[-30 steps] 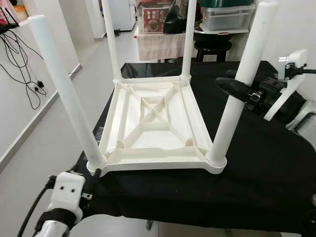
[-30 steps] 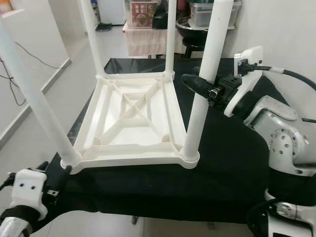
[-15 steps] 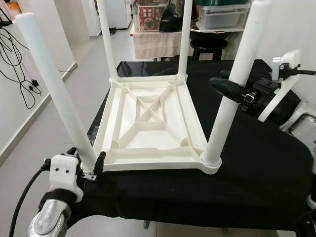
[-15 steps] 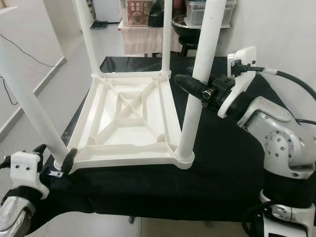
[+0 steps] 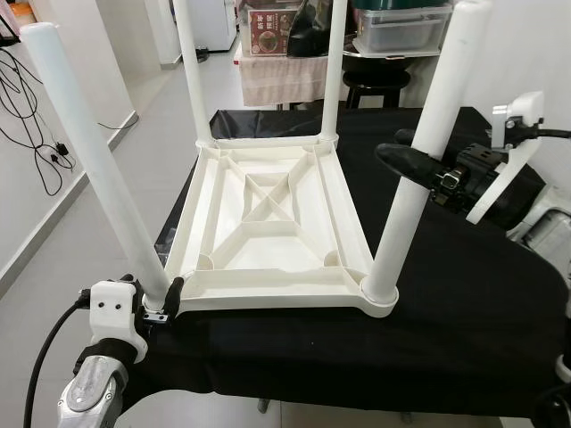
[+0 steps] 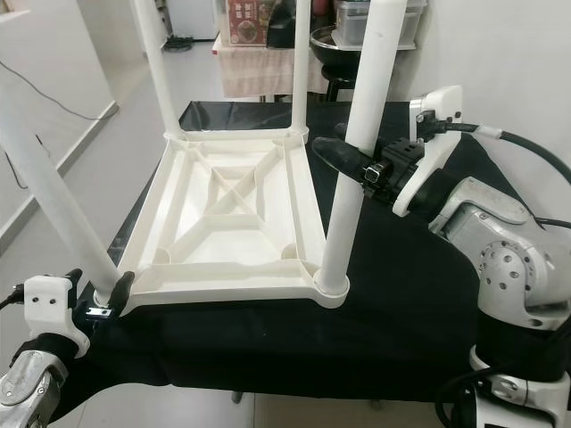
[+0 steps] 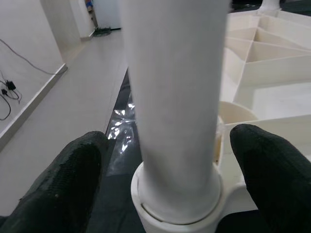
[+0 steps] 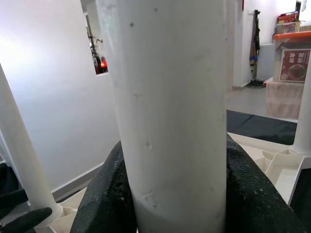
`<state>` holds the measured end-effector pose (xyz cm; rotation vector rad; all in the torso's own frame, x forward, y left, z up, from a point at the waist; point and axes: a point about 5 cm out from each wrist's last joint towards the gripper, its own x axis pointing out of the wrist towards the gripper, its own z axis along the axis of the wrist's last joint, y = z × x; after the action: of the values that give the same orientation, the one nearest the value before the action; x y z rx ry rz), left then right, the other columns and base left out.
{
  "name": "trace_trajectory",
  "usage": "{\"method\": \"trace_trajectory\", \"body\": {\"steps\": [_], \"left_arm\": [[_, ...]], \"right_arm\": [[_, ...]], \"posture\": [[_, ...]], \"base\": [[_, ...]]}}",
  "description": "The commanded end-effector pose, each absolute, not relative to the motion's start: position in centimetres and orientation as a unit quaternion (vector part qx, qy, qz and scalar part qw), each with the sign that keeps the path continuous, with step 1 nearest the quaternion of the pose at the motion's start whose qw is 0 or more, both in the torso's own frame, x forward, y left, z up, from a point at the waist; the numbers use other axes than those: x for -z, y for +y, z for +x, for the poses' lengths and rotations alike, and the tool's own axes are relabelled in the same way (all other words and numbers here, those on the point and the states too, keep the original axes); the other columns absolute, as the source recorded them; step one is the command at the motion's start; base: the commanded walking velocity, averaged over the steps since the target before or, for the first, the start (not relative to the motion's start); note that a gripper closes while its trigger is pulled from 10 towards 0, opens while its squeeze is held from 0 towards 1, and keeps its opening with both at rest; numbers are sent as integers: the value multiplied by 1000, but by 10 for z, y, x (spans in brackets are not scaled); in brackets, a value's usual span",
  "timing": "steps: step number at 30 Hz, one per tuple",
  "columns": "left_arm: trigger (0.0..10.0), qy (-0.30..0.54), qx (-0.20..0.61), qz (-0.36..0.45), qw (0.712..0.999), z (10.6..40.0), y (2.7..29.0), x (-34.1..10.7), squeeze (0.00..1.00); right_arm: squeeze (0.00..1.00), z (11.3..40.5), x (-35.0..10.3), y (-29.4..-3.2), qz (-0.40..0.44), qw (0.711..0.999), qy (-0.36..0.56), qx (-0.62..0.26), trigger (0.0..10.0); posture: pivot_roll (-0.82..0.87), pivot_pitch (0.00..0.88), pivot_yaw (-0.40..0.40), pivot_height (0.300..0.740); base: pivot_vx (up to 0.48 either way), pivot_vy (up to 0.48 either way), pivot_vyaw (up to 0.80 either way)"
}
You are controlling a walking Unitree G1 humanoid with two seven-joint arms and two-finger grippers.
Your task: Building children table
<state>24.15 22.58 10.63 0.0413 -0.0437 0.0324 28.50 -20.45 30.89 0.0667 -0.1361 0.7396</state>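
Overhead, four white legs: right fingers clamped on one, left fingers parted around another.

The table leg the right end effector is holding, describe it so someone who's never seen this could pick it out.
An upturned white children's table lies on a black-covered surface, four legs pointing up. The leg stands at the near corner on the robot's right. Alone among the four, it has the right end effector clamped round its middle; the left end effector straddles another leg's base.

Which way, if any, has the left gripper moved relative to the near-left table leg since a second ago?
Yes: the left gripper has moved toward the near-left leg, its fingers now straddling the base.
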Motion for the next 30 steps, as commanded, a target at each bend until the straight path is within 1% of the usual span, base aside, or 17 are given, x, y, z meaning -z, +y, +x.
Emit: {"method": "trace_trajectory", "body": {"steps": [1,4,10,11,12,18,23,27,30], "left_arm": [[10000,-23,-27,24,999,243,236,-106,0],[10000,-22,-32,19,999,255,244,-102,0],[10000,-15,-34,16,999,263,252,-97,0],[6824,-14,-29,16,999,266,252,-96,0],[0,-15,-21,12,1000,269,251,-95,0],[0,-25,-2,6,1000,279,247,-97,0],[0,-29,2,7,1000,281,246,-98,0],[0,-42,3,18,999,281,249,-104,0],[0,-65,6,36,997,285,255,-120,0]], "right_arm": [[0,283,-302,-194,52,916,-49,-394,0],[0,282,-303,-193,51,915,-46,-397,0],[0,282,-305,-194,48,916,-44,-397,0],[0,282,-305,-194,48,916,-44,-396,0],[0,281,-305,-193,48,916,-43,-397,0],[0,280,-305,-193,50,917,-40,-393,0],[0,281,-305,-192,51,919,-41,-390,0],[0,284,-302,-194,59,926,-43,-370,0],[0,288,-298,-198,68,937,-40,-340,0]], "posture": [[-90,57,-6,740],[-101,63,-6,740],[-108,74,-13,740],[-111,77,-14,740],[-115,81,-12,740],[-119,87,-7,740],[-116,88,-6,740],[-109,87,-2,740],[-105,86,5,740]], "base": [[0,0,0],[0,0,0],[0,0,0],[0,0,0],[0,0,0],[0,0,0],[0,0,0],[0,0,0],[0,0,0]]}}
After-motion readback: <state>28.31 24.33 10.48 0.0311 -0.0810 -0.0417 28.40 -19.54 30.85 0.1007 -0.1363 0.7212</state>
